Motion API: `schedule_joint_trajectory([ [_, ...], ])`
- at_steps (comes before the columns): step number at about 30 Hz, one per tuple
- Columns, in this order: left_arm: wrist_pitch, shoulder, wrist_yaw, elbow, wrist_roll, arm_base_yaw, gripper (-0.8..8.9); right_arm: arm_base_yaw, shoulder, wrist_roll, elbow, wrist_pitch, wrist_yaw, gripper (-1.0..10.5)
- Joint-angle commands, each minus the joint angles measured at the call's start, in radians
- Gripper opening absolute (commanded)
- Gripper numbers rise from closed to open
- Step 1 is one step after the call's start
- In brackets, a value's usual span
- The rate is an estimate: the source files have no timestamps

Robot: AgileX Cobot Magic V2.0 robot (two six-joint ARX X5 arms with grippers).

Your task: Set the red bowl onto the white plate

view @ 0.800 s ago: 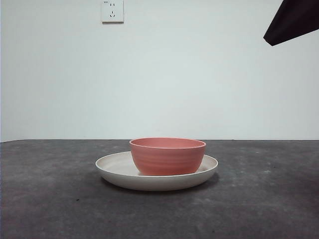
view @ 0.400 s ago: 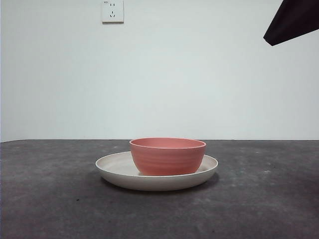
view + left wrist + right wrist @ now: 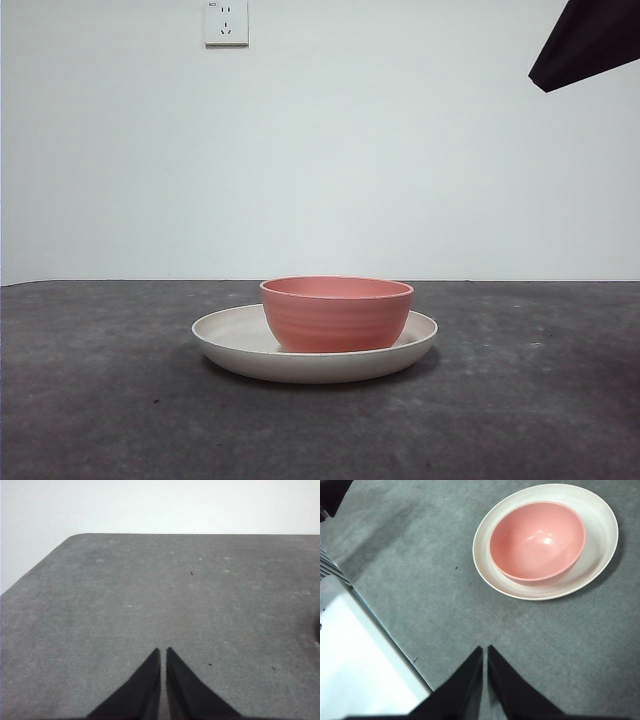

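Already the red bowl (image 3: 337,314) sits upright inside the white plate (image 3: 222,336), resting on the plate's shallow floor a little off centre, with a wider crescent of bare plate showing on one side in the right wrist view. Nothing touches either dish. Judging by how they lie, the placing itself looks done, and all that seems left is for the arms to stay clear or settle at rest.

Going left to right across the front view: a wall socket (image 3: 225,22) sits high on the pale wall, the plate and bowl stand at the middle of the dark grey table (image 3: 100,400), and a black arm tip (image 3: 585,45) shows at the top right corner, well away from the dishes.

The left gripper (image 3: 163,652) hangs over a bare part of the table, its two black jaws pressed nearly together with only a thin slit between them, and it grips nothing. The right gripper (image 3: 485,651) is the same: jaws closed to a hairline gap, nothing in them, hovering well apart from the plate and bowl, near the table's edge.
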Motion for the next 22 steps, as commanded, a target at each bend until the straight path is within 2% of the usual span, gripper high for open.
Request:
schedule_joint_trajectory([
  [1,-0.008,-0.002,-0.003,-0.021,-0.003,0.000,0.19,0.007,0.004,0.010,0.010,0.010,0.003,0.1],
  [18,-0.008,-0.002,-0.003,-0.021,-0.003,0.000,0.20,0.008,0.001,0.009,0.010,0.009,0.003,0.1],
  [22,-0.008,-0.002,-0.003,-0.021,-0.003,0.000,0.19,-0.045,-0.049,-0.106,0.009,0.035,0.090,0.1],
])
